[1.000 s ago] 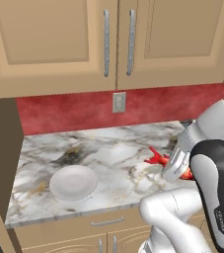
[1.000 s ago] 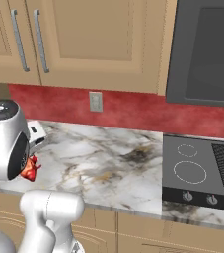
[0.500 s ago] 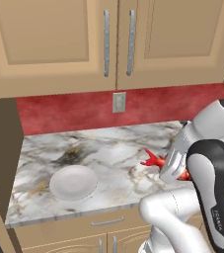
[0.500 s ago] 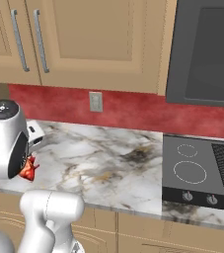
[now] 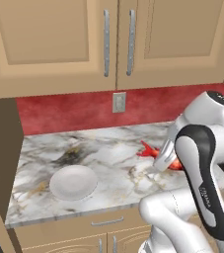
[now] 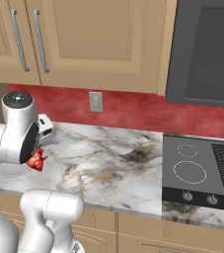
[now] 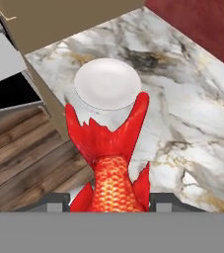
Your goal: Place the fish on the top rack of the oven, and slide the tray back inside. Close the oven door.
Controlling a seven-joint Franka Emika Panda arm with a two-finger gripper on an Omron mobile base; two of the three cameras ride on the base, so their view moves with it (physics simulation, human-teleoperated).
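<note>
The red-orange fish (image 7: 108, 163) is held over the marble counter with my gripper (image 7: 111, 200) shut on its body, its forked tail pointing away from the hand. From the left base view the fish (image 5: 149, 149) pokes out from behind my forearm, and from the right base view the fish (image 6: 36, 161) hangs just beside my wrist. Past the counter's end, the hand view shows a light grey sheet, the tray (image 7: 0, 59), above the black glass oven door (image 7: 10, 96), with wooden floor below.
A round white plate (image 5: 74, 182) lies on the counter (image 5: 108, 158) near its front left. A cooktop (image 6: 197, 173) with silver knobs sits at the counter's right end under a dark appliance (image 6: 207, 49). Tan cabinets hang above; a tall panel (image 5: 2, 148) bounds the counter's left.
The gripper has carried the fish a little upward and to the left over the counter. The plate has stayed put.
</note>
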